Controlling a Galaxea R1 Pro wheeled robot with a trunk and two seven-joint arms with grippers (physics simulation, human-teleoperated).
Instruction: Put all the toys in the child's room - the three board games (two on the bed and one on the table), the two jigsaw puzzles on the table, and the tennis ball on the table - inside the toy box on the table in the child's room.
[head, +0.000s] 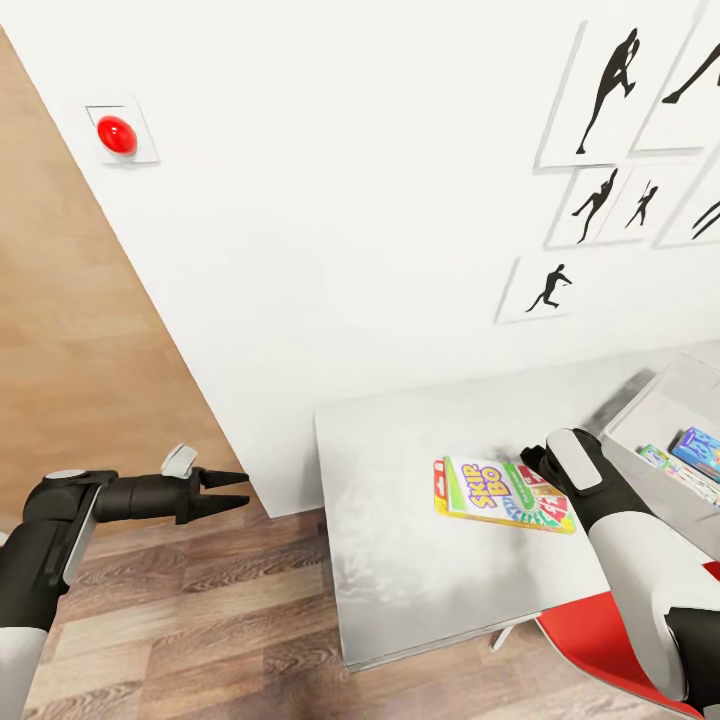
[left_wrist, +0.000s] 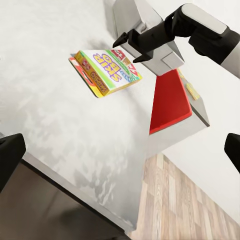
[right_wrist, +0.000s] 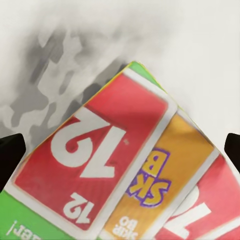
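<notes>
Head view, read from nine o'clock across to three: the left gripper hangs over the wooden floor beside the table's near end, its two dark fingers pointing toward three o'clock with a wide gap between them, nothing held. A red button sits on the white wall at about ten o'clock. The table has a pale grey mottled top, and the yellow-green-red board game lies flat on it, right of centre. The right gripper is poised over the game's three o'clock end; from the left wrist view its jaws are spread apart just above the box's far edge, and whether they touch it I cannot tell. At three o'clock the toy box stands with a blue board game inside. A red chair shows at five o'clock.
</notes>
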